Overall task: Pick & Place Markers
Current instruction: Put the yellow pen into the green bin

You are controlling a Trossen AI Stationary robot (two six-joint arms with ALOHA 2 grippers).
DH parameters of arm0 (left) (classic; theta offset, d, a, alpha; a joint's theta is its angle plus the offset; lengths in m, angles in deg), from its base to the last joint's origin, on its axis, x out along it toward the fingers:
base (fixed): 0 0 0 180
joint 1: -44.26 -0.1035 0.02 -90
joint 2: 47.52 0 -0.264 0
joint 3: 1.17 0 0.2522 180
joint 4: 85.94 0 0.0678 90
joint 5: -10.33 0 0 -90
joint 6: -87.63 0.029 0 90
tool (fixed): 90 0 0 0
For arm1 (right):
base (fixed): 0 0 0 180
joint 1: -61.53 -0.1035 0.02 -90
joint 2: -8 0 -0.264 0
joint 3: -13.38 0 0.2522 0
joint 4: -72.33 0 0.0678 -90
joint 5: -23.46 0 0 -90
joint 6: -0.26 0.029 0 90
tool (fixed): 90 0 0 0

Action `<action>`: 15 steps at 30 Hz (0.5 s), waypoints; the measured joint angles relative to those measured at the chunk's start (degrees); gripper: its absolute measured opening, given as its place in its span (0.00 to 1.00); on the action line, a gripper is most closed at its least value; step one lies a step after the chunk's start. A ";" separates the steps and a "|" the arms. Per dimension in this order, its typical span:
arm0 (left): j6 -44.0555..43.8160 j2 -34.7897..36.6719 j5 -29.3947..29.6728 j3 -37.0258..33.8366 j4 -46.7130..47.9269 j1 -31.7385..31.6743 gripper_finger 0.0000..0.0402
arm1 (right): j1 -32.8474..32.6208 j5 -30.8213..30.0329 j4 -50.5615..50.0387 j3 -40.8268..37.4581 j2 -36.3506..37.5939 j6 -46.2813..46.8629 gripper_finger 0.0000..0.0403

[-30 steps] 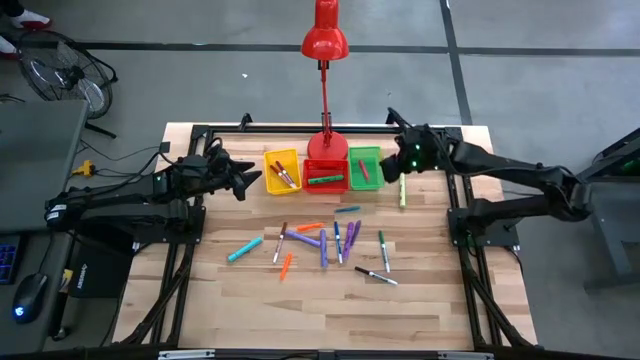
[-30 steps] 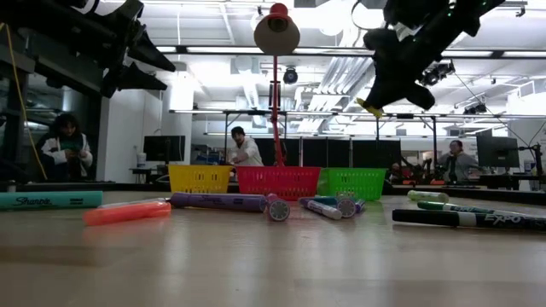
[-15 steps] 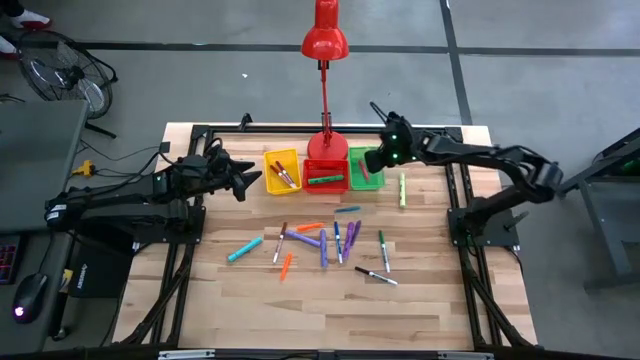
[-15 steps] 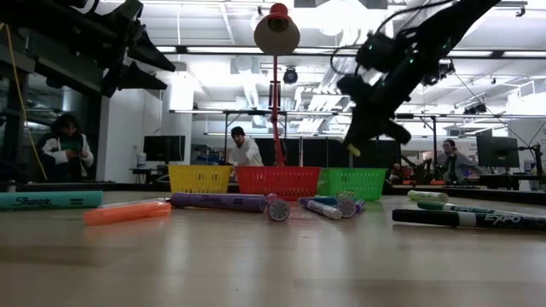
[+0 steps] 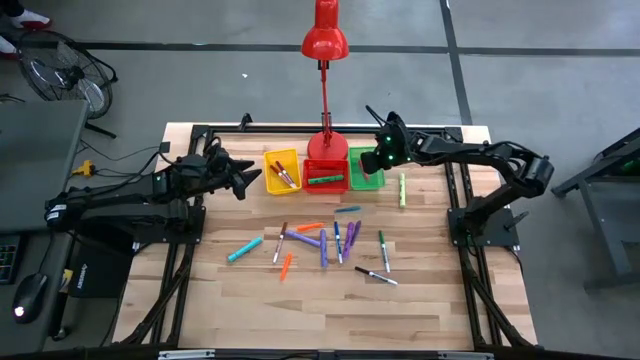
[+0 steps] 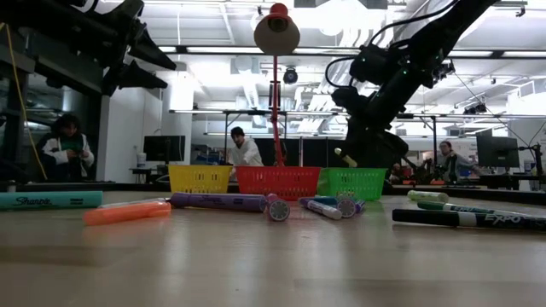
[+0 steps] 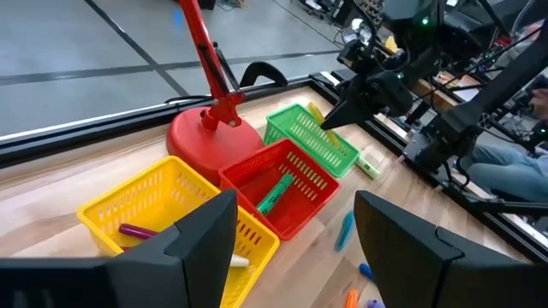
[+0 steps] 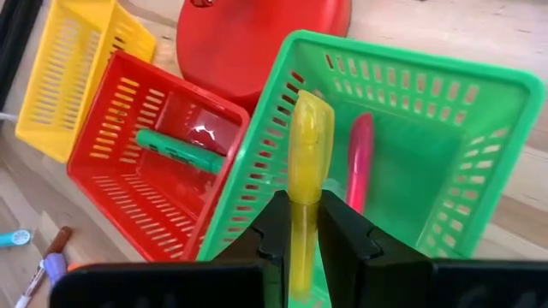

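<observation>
My right gripper (image 5: 371, 160) hovers over the green bin (image 5: 365, 170), shut on a yellow marker (image 8: 309, 145) that points into the bin, where a pink marker (image 8: 360, 162) lies. In the low view the right gripper (image 6: 351, 156) stands just above the green bin (image 6: 354, 182). My left gripper (image 5: 252, 178) waits open beside the yellow bin (image 5: 282, 170). Several markers (image 5: 322, 240) lie flat on the table's middle. A green marker (image 5: 402, 190) lies to the right of the green bin. My right gripper pinches the yellow marker's barrel (image 8: 301, 214) between its two fingers (image 8: 276, 224), lying along the marker. The marker's capped end (image 8: 310, 115) sticks out past the fingertips, slanting down toward the green bin. It is lifted clear; no part rests on the bin.
A red desk lamp (image 5: 325, 40) stands on its base (image 5: 326, 148) behind the red bin (image 5: 325, 175), which holds a green marker (image 8: 178, 150). The yellow bin holds markers (image 5: 284, 175) too. Black frame rails (image 5: 460, 215) run along the table's sides.
My right gripper, keeping the yellow marker, has moved toward the table's left and down, from above the bare wood right of the green bin to just over that bin.
</observation>
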 joint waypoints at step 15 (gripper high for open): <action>-0.02 -0.02 0.42 0.03 0.00 0.00 0.58 | 0.15 -1.65 -4.16 0.00 0.00 -3.06 0.09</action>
